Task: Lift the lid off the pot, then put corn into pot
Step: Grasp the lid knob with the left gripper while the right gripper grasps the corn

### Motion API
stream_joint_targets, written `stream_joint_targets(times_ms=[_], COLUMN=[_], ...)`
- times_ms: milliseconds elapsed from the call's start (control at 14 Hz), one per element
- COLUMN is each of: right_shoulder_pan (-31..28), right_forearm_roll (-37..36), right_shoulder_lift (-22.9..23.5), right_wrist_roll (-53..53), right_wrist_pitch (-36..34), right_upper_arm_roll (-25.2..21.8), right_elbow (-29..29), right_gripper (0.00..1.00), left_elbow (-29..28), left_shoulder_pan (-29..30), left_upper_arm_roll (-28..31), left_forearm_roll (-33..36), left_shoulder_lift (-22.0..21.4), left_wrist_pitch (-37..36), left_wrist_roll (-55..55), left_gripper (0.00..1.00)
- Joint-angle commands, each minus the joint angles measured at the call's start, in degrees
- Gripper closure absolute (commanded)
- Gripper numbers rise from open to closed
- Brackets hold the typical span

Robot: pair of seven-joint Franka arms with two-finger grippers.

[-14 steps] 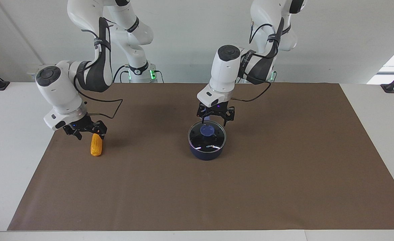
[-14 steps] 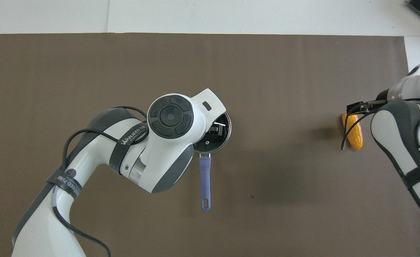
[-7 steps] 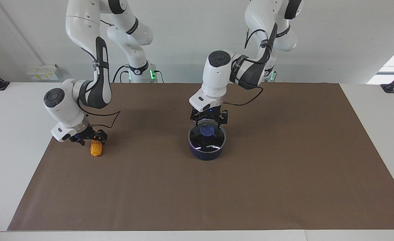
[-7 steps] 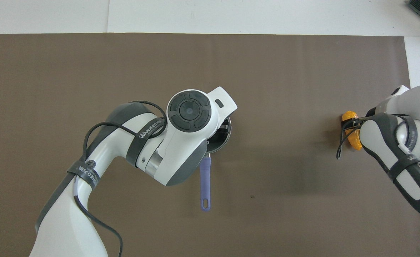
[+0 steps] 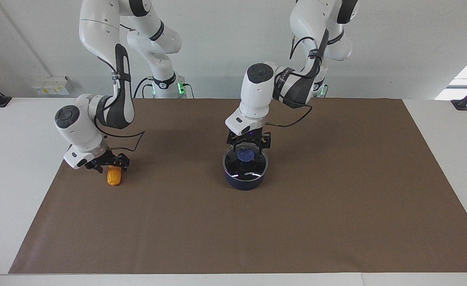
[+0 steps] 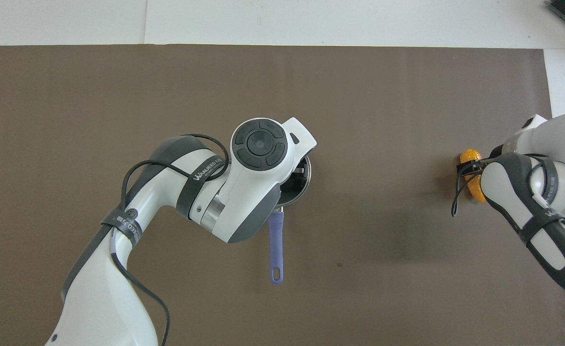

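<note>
Grippers both spread wide: left gripper [image 5: 249,144] over clear glass lid [image 5: 245,161] (on navy saucepan [image 5: 244,180]), right gripper [image 5: 107,165] straddling yellow-orange corn cob [image 5: 114,176].

We note two glossy white arms with dark grey joint sleeves and round grey end caps. Loose black cables loop at each wrist; black bands read "WANJEED". Green lights glow at the bases, upper centre. Black linkage grippers carry small blue lights.
</note>
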Motion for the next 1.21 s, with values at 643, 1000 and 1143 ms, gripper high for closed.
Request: stream_joint_targets(times_ms=[643,1000,1143], right_shoulder_pan=[-0.26,-0.09,-0.09], right_forearm_roll=[0.33,0.33,0.41], right_shoulder_lift=[-0.18,0.08,0.0], right_wrist_roll=[-3.18,-2.56,-2.56], right_wrist_pitch=[-2.5,-7.76,-8.66], right_upper_arm_roll=[0.26,0.26,0.26], right_elbow=[-0.03,2.33,3.83], right_gripper=[0.44,1.0,1.0], left_elbow=[2.22,0.03,-1.11], left_shoulder_pan=[-0.64,-0.64,-0.64], left_upper_arm_roll=[0.72,0.64,0.72], left_forearm_roll=[0.69,0.69,0.69], left_shoulder_lift=[-0.07,-1.82,-2.7], left_wrist_pitch=[-1.66,-1.31,-1.22], left_wrist_roll=[-2.15,-1.36,-1.36], left_gripper=[0.0,0.0,0.0])
